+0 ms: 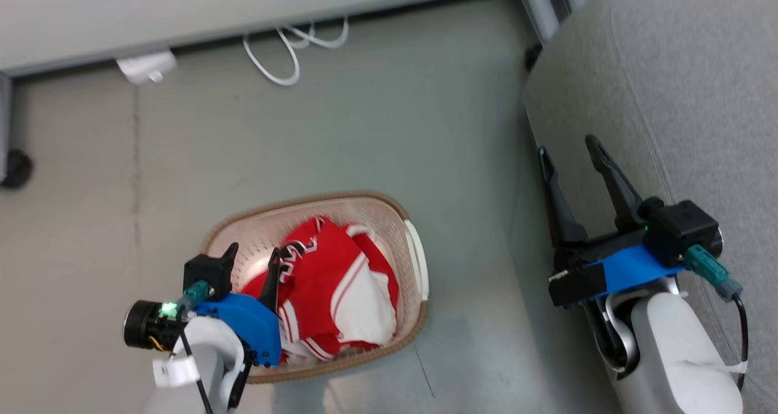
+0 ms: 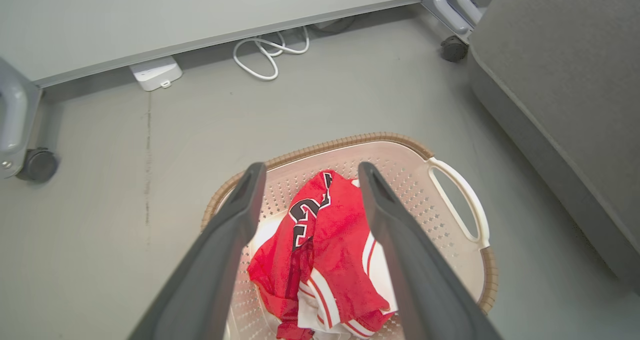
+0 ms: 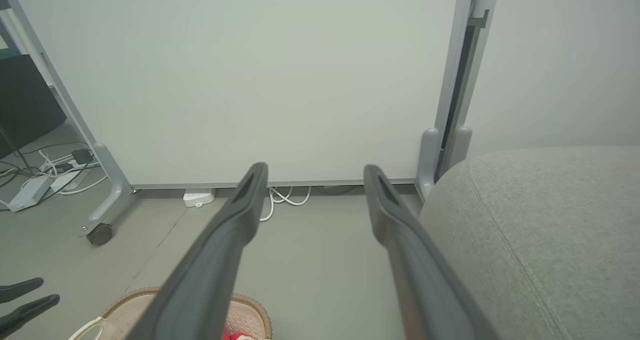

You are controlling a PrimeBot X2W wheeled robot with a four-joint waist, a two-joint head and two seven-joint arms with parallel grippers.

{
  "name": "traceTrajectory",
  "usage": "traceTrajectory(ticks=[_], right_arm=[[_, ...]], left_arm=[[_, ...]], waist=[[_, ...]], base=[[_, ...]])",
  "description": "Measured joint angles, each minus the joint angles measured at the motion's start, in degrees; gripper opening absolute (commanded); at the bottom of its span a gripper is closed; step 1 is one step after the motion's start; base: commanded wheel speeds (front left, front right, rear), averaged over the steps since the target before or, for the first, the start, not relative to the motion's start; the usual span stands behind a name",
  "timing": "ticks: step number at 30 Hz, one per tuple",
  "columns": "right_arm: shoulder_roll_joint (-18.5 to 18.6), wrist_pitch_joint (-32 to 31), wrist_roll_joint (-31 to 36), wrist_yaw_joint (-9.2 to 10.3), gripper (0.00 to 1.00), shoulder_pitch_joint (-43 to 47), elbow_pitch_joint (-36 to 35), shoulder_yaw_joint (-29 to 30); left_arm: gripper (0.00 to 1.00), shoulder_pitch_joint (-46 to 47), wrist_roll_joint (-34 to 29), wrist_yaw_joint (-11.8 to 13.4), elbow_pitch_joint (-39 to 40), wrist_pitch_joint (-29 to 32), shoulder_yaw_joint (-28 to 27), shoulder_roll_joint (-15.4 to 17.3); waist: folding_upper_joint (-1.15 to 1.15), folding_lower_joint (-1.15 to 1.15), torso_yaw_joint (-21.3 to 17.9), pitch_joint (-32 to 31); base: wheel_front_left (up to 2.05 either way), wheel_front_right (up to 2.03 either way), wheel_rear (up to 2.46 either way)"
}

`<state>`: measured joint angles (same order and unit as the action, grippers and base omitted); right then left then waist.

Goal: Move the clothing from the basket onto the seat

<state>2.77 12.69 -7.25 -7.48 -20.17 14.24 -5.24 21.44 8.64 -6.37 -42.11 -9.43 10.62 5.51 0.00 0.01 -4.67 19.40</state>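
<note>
While I look down through the head camera, I find the basket on the grey floor at about 7 o'clock of the picture. It is cream and perforated, with a brown rim and a white handle on its 3 o'clock side. The clothing lies inside it as one crumpled red heap, filling most of the basket's middle. On top I make out a jersey with white stripes, a white panel and black lettering; I cannot cleanly tell a second piece apart from it.

My left pincer hangs over the basket's 9 o'clock rim, fingers spread wide and grasping nothing. In its wrist view the red heap shows between the two fingers. My right pincer sits at 3 o'clock, likewise released and empty, its fingers pointing to 12 o'clock over the 9 o'clock edge of the seat.

The seat takes up the 1-to-4 o'clock side, light grey with a seam line, apart from the basket with bare floor between them. At 12 o'clock stands a pale partition panel, with a looped white cable and a white adapter at its foot.
</note>
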Motion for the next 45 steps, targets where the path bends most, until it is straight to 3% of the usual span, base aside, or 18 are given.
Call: traceTrajectory(ticks=[13, 25, 26, 27, 34, 40, 45], right_arm=[[0.13, 2.20, -6.14, 0.00, 1.00, -4.76, -1.83, -5.68], [0.11, 2.30, -9.59, 0.00, 1.00, -4.93, -4.43, -9.48], [0.11, 2.30, -9.61, 0.00, 1.00, -4.93, -4.45, -9.60], [0.11, 2.29, -9.69, 0.00, 1.00, -4.93, -4.45, -9.66], [0.10, 2.29, -9.42, 0.00, 1.00, -4.93, -4.47, -9.43], [0.09, 2.30, -8.70, 0.00, 1.00, -4.94, -4.04, -9.11], [0.04, 2.31, -7.77, 0.00, 1.00, -4.93, -1.40, -9.07]], left_arm=[[1.00, 12.13, 1.72, -0.65, -12.96, 8.89, 3.26, 4.87], [1.00, 17.47, 0.36, 5.54, -19.05, 13.08, 3.35, 8.89], [0.68, 17.64, 0.36, 5.67, -19.42, 13.59, 3.41, 8.87], [0.00, 17.75, 0.46, 5.67, -19.76, 14.00, 3.43, 8.81], [0.00, 18.23, 1.63, 4.34, -20.69, 14.55, 3.81, 7.38], [0.00, 19.40, 2.46, 1.81, -21.40, 13.37, 4.56, 8.39], [0.00, 18.86, 4.36, 0.37, -23.83, 10.01, 4.80, 5.65]], waist=[[0.00, 0.00, -9.72, 18.49], [0.00, 0.00, -17.40, 27.64], [0.00, 0.00, -17.58, 27.83], [0.00, 0.00, -17.66, 27.91], [0.00, -0.01, -16.95, 27.35], [0.00, 0.00, -16.07, 26.49], [0.00, -0.01, -14.98, 22.65]], base=[[0.00, 0.00, 0.00], [0.00, 0.00, 0.00], [0.00, 0.00, 0.00], [0.00, 0.00, 0.00], [0.00, 0.00, 0.00], [0.00, 0.00, 0.00], [0.00, 0.00, 0.00]])
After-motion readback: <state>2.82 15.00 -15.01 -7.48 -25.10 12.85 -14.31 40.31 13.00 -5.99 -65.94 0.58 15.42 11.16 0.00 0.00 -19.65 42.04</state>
